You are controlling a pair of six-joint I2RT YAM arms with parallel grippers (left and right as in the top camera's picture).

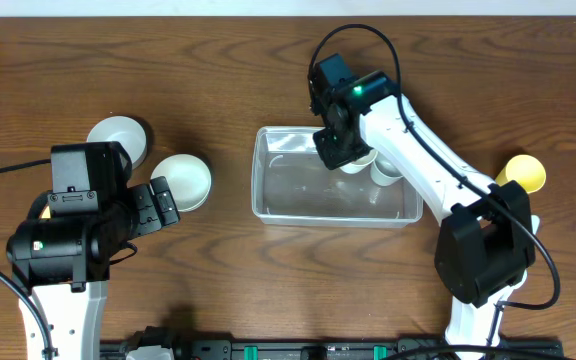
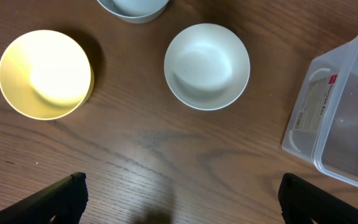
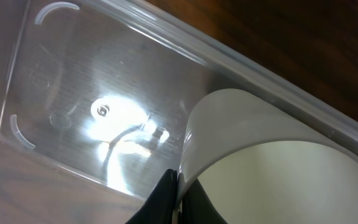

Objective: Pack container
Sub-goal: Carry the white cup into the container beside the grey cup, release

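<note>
The clear plastic container (image 1: 298, 195) stands at the table's middle. My right gripper (image 1: 340, 150) is shut on the rim of a white cup (image 1: 360, 160) and holds it over the container's far side. In the right wrist view the fingers (image 3: 178, 199) pinch the cup's wall (image 3: 260, 155) above the container's floor (image 3: 73, 81). A second white cup (image 1: 386, 172) lies inside the container. My left gripper (image 1: 158, 205) is open and empty beside a white bowl (image 1: 183, 180). In the left wrist view its fingers (image 2: 182, 202) are spread wide over bare wood, short of that white bowl (image 2: 207, 65).
A yellow cup (image 1: 521, 173) stands at the right, past the right arm. A pale grey bowl (image 1: 118, 135) sits at the far left and shows partly in the left wrist view (image 2: 132, 7). A yellow bowl (image 2: 45, 73) and the container's corner (image 2: 347, 118) also show there.
</note>
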